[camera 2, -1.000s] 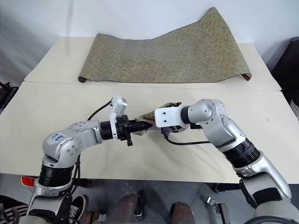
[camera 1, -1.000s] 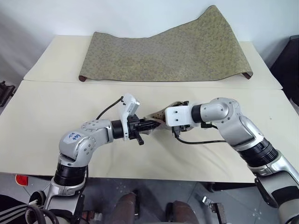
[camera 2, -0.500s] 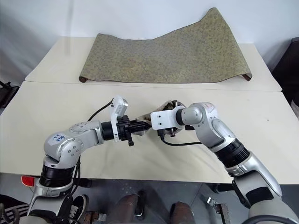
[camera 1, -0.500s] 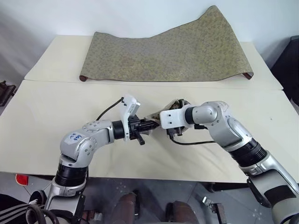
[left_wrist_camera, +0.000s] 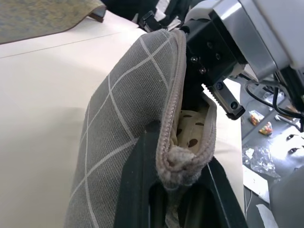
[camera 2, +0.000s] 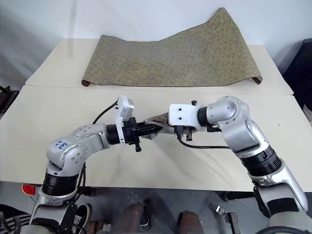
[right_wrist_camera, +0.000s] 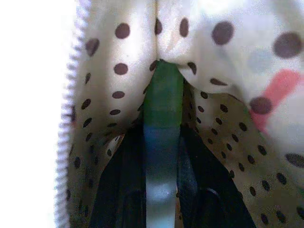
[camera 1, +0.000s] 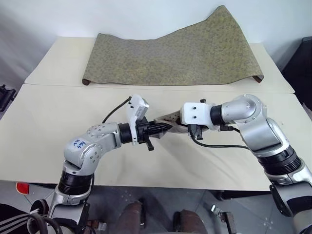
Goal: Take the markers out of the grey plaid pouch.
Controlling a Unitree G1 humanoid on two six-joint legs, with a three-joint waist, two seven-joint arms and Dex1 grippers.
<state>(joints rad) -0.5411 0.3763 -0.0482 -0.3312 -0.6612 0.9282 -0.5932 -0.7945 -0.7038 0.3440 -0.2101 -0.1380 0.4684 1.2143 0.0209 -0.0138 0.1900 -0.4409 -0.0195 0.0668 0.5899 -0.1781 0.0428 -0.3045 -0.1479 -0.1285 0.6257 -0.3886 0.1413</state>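
Observation:
The grey plaid pouch (camera 1: pixel 167 120) hangs in the air over the front table, between my two arms. Its zipper mouth is open, showing a cream lining with brown dots (left_wrist_camera: pixel 192 130). My left gripper (left_wrist_camera: pixel 178 159) is shut on the pouch's near end at the zipper seam. My right gripper (right_wrist_camera: pixel 161 142) reaches into the mouth from the other side, its tips hidden in the fabric in the eye views. Inside, it is shut on a green marker (right_wrist_camera: pixel 163 99) that lies between the two black fingers (right_wrist_camera: pixel 118 180). A red patch (right_wrist_camera: pixel 278 92) shows against the lining.
A large olive-gold patterned cloth (camera 1: pixel 175 53) lies across the back table, its right end draped upward. The cream front table (camera 1: pixel 48 126) lies under both arms. A black cable (camera 1: pixel 219 145) loops below my right wrist.
My right gripper has narrowed inside the pouch, and that hand has drawn back to the right and slightly upward. The left gripper has kept its hold and its place.

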